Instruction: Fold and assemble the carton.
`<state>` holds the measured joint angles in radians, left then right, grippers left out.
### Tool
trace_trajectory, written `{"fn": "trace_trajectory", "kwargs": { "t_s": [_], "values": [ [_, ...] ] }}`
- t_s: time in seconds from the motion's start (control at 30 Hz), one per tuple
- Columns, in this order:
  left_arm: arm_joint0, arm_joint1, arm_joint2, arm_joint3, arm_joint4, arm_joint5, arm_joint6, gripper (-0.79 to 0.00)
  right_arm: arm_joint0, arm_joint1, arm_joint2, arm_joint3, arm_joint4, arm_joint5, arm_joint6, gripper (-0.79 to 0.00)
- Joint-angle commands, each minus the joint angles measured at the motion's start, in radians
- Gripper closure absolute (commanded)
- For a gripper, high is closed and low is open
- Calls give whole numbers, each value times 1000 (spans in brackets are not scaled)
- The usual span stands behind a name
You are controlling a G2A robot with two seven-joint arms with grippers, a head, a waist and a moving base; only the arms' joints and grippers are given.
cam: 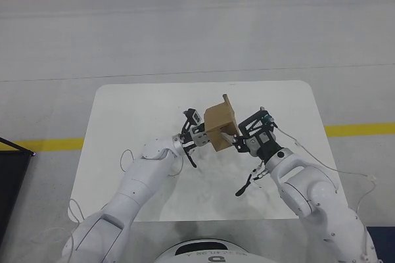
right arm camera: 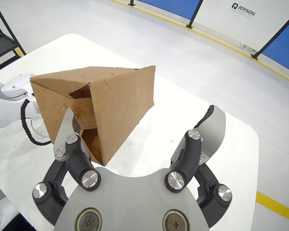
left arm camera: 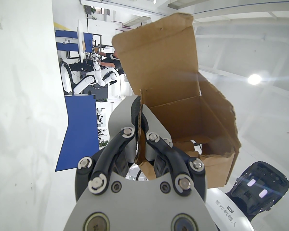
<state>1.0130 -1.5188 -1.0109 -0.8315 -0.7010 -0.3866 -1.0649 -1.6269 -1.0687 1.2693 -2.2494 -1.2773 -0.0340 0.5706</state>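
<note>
Holding the carton up off the white table, between both arms. Pinching one edge of it in the left gripper, clamped tight. Spreading the right gripper wide, gripping nothing, one finger at the loose bottom flaps. Risky: could swing on that single pinch, or buckle those flaps if pushed off-centre.

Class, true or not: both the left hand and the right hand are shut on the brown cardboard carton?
Not quite. The left hand is shut on a wall of the brown cardboard carton, but the right hand is open. The right wrist view shows its fingers spread, one resting against the carton's end flaps.
</note>
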Motion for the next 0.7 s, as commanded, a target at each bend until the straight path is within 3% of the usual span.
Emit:
{"fn": "trace_trajectory", "kwargs": {
  "t_s": [0.0, 0.67],
  "values": [
    [-1, 0, -1, -1, -2, 3, 0, 0, 1, -1, -1, 1, -1, -1, 2, -785],
    [-7, -1, -1, 6, -2, 1, 5, 0, -63, -2, 79, -48, 70, -79, -59, -785]
  ]
}}
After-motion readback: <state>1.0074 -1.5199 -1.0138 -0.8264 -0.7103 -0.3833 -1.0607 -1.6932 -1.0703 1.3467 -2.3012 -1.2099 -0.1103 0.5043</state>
